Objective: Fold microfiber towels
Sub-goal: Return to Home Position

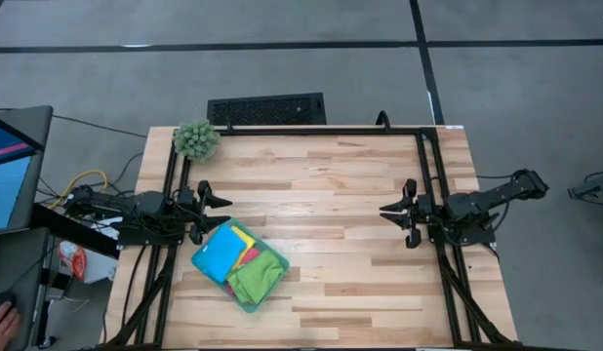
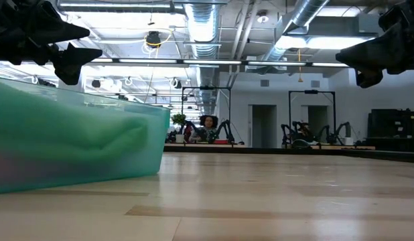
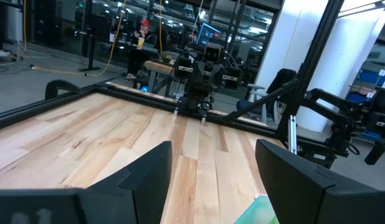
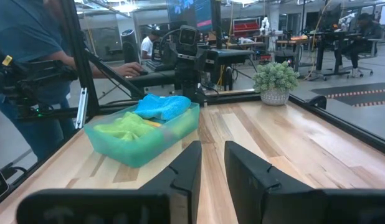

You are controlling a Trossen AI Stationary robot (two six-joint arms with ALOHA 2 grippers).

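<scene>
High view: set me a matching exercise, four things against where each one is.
Things:
1. blue towel
2. plant ball
3. left hand
4. right hand

Places:
a. at a corner of the table
b. empty, over the table's right side, far from the tray
c. folded, lying in the tray
d. empty, close by the tray's corner

Pairs: 1-c, 2-a, 3-d, 4-b.

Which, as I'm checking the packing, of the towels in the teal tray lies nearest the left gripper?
The bright blue microfiber towel lies closest to the left gripper; the leaf green towel sits farther off.
</scene>
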